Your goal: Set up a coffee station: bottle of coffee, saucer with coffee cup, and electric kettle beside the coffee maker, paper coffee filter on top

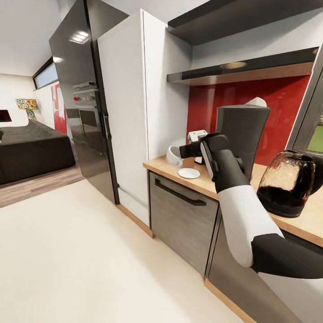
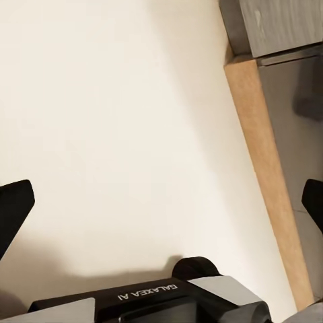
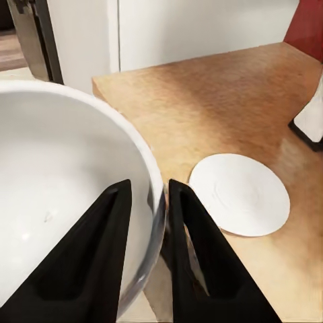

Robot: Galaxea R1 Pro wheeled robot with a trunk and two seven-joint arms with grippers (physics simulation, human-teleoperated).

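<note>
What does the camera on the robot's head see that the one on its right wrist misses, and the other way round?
Head view alone: the coffee maker with a paper filter on top, the electric kettle, the drawer front under the counter, and a dark tall cabinet.

Right wrist view alone: the right gripper up close, one of its fingers inside the coffee cup and the other outside, pinching its rim.

Both: the cup, the white saucer lying apart from it, the red backsplash, and the wooden countertop.
</note>
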